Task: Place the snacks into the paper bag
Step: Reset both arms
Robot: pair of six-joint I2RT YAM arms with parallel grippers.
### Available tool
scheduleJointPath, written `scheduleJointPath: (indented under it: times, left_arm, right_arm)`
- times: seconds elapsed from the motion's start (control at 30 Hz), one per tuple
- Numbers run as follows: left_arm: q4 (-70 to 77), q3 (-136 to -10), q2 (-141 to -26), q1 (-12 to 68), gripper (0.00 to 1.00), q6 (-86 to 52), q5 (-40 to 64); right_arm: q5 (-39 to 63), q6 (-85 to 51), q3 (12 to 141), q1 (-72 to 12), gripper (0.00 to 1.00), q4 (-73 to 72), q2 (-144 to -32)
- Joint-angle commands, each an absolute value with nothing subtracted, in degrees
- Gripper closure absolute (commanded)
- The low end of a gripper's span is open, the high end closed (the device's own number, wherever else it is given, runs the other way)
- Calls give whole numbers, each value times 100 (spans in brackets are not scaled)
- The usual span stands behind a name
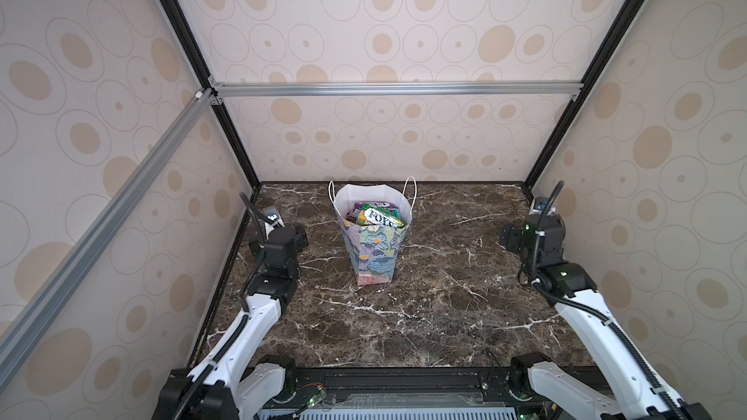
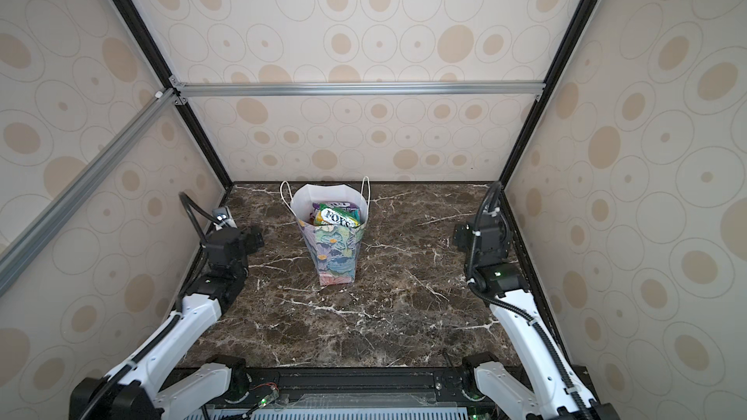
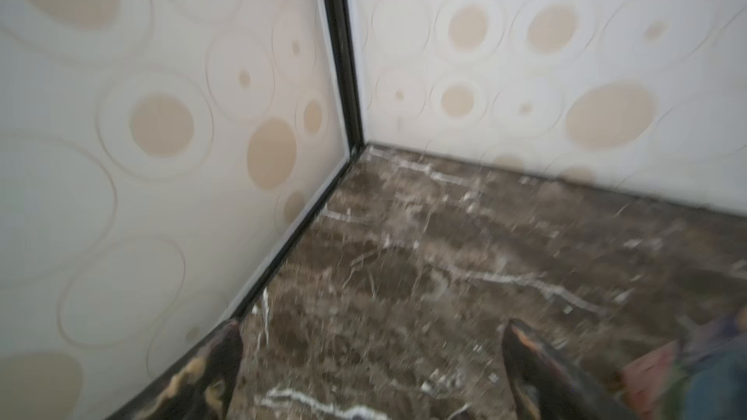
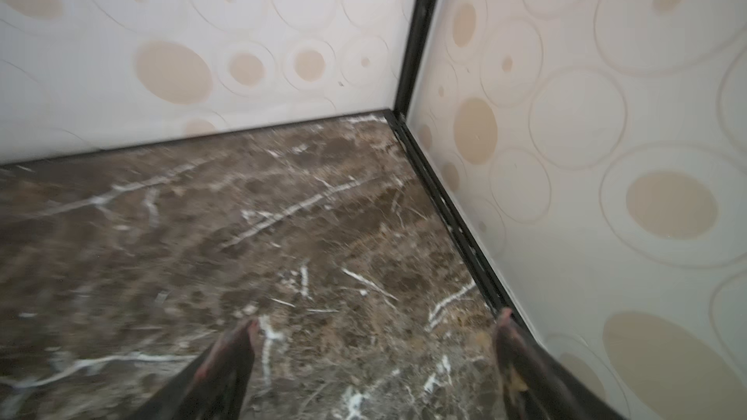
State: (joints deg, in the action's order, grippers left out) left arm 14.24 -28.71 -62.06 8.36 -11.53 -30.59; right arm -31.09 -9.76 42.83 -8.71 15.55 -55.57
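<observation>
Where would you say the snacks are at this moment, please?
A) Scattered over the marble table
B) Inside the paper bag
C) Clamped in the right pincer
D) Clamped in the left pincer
B: in both top views the snacks lie inside the upright paper bag, while the left pincer and right pincer stand open and empty in their wrist views.
</observation>
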Motion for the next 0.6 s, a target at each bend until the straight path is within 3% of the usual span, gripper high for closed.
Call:
scheduleJointPath:
  times: [0.0, 0.27, 0.47, 0.53, 0.57]
  left_arm:
    - [3395, -2173, -6500, 602, 0, -1330, -3431]
    - [5978, -1303, -7600, 387, 0, -380, -2281]
    - [7807, -894, -8504, 282, 0, -379, -1465]
    - [7878, -1174, -8964, 288, 0, -159, -1078]
    - [7131, -1450, -8859, 283, 0, -161, -945]
  right_arm:
    - [-3344, -989, 3165, -733, 2, -226, -5832]
    - [-2340, -463, 2449, -649, 2, -3090, -7692]
    - [-1459, -171, 2617, -425, 2, -3889, -8430]
    - [-1104, -33, 2040, -359, 2, -5460, -8872]
    - [-1003, 62, 1842, -371, 1, -6098, -9028]
